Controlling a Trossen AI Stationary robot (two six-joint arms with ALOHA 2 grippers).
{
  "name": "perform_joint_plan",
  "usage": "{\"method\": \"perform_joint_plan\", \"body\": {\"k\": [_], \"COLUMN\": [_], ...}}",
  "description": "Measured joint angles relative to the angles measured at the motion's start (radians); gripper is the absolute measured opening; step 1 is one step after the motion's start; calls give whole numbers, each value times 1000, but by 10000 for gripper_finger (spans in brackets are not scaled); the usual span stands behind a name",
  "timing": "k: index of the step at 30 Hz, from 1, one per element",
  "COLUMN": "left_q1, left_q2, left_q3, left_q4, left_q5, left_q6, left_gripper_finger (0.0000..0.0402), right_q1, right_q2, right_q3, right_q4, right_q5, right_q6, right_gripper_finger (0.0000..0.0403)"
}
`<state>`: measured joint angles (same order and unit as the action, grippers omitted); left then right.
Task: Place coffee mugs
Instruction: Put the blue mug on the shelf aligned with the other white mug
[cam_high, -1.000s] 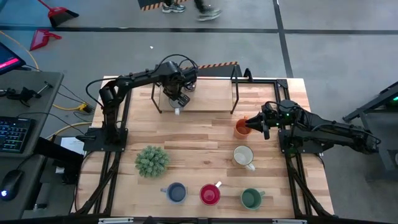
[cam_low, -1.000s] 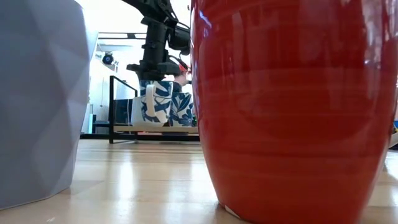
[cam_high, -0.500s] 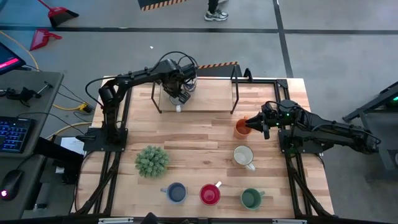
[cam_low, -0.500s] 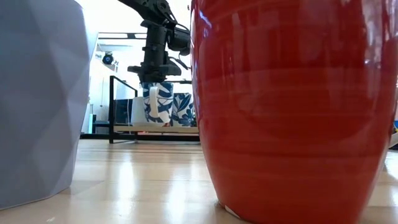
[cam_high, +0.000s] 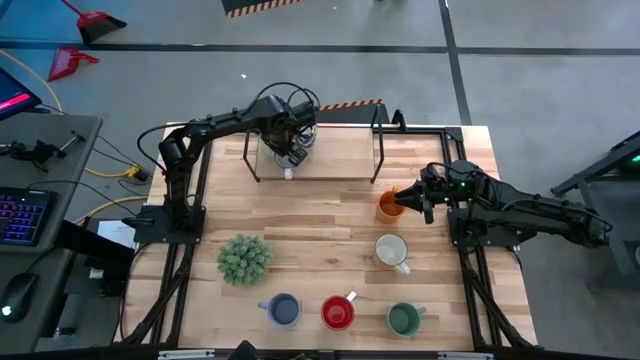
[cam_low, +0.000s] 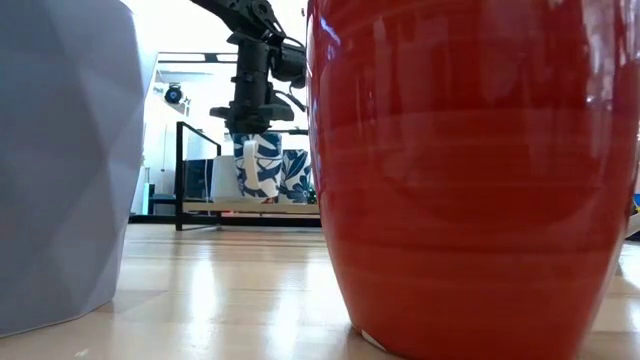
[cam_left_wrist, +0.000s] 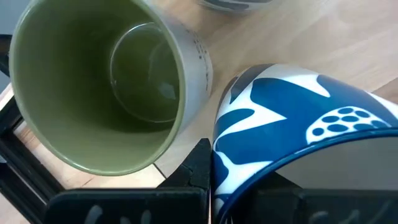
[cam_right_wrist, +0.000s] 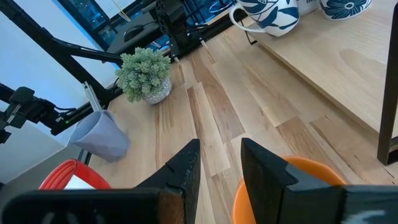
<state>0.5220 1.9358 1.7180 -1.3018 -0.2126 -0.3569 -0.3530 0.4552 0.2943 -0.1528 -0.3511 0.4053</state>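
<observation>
Left tool (cam_high: 290, 152) pinches the rim of a white mug with blue leaf pattern (cam_low: 260, 165), holding it just above the raised wooden shelf (cam_high: 330, 160) at the far side of the bench (cam_high: 320, 215). In the low view the mug hangs upright, handle toward the camera, apparently clear of the shelf top, though the gap is hard to judge. Beside it on the shelf stands an olive green mug (cam_left_wrist: 106, 81), open end up, plus another blue-patterned mug (cam_low: 295, 175) behind.

Right tool (cam_high: 412, 200) sits at the orange mug (cam_high: 389, 207) on the bench's right side, both fingers above the mug, part open, with no mug wall between them.

Cream mug (cam_high: 391, 251) lies nearer the front, right of centre. Along the front edge stand a blue mug (cam_high: 284, 309), red mug (cam_high: 338, 313) and dark green mug (cam_high: 404, 319). Bushy plant (cam_high: 245, 258) sits left of centre.
</observation>
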Motion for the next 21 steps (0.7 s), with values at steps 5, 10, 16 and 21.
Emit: {"method": "perform_joint_plan", "body": {"k": [5,10,16,21], "left_q1": [0,0,-11,-22], "left_q2": [0,0,0,0], "left_q3": [0,0,0,0], "left_q4": [22,22,22,22], "left_q5": [0,-3,6,15], "left_q6": [-4,-7,2,-14], "left_gripper_finger": [10,10,10,10], "right_q1": [0,0,0,0], "right_q2": [0,0,0,0], "right_q3": [0,0,0,0], "right_q4": [0,0,0,0], "right_q5": [0,0,0,0], "right_q6": [-2,2,-4,-5], "right_gripper_finger": [97,97,97,97]}}
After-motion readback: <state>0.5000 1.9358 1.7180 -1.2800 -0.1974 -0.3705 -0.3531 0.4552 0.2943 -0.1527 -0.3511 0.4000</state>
